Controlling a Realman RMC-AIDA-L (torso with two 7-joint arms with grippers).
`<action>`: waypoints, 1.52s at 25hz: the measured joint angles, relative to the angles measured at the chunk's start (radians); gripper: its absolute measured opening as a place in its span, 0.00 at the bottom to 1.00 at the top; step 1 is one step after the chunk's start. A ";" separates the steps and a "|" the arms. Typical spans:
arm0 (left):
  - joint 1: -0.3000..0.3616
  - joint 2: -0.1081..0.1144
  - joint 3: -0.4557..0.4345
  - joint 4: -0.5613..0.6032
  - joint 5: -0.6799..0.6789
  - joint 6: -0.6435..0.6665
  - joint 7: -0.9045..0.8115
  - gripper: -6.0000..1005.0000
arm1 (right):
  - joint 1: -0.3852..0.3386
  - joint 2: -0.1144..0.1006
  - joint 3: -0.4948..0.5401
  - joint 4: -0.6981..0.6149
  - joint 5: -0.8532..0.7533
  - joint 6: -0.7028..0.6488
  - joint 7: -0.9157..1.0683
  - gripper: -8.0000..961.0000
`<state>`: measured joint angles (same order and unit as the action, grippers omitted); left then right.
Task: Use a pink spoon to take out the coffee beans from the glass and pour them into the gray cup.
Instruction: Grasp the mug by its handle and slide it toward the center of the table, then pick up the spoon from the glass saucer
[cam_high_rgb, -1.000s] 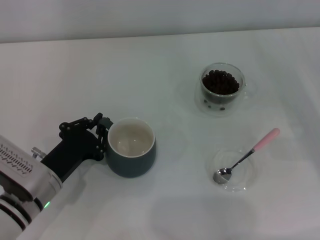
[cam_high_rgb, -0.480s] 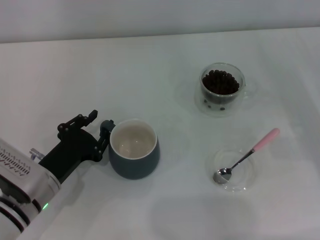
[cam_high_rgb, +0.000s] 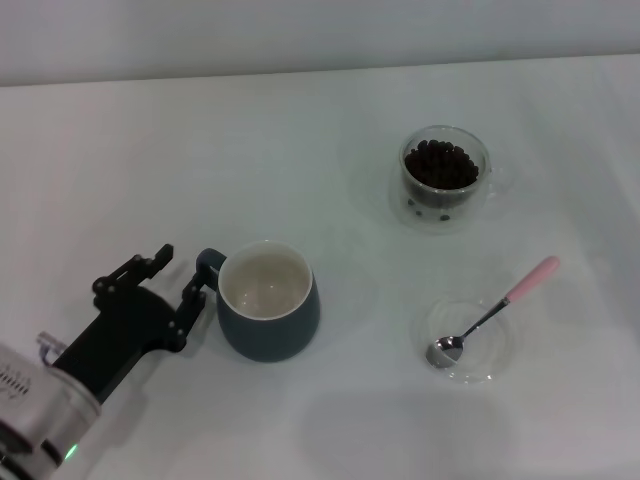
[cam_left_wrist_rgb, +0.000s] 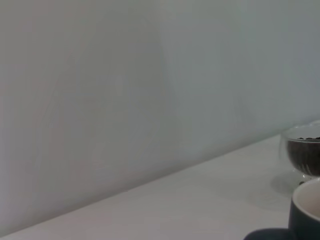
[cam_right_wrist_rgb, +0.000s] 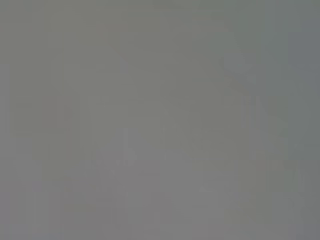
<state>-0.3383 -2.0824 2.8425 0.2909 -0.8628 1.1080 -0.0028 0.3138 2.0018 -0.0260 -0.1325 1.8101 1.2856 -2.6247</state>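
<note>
My left gripper (cam_high_rgb: 178, 280) sits just left of the gray cup (cam_high_rgb: 268, 299), jaws half open and empty, one finger (cam_high_rgb: 192, 297) close by the cup's loop handle. Well to the cup's right, the pink spoon (cam_high_rgb: 492, 313) lies across a clear dish (cam_high_rgb: 470, 340), bowl inside. Beyond that, the glass (cam_high_rgb: 444, 177) holds the coffee beans (cam_high_rgb: 440, 164). My right gripper is out of sight.
</note>
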 joint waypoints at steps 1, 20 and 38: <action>0.009 0.001 0.000 -0.002 0.000 0.011 0.000 0.46 | -0.001 0.000 0.000 0.000 0.000 0.000 0.000 0.87; 0.172 0.001 -0.011 -0.052 -0.142 0.313 0.006 0.46 | -0.104 -0.070 -0.175 -0.185 -0.284 -0.027 0.649 0.87; 0.129 0.006 -0.014 -0.063 -0.315 0.502 0.004 0.46 | -0.095 -0.072 -0.284 -0.037 -0.517 0.152 1.069 0.86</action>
<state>-0.2089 -2.0766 2.8286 0.2277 -1.1780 1.6101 0.0016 0.2185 1.9300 -0.3097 -0.1697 1.2926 1.4376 -1.5555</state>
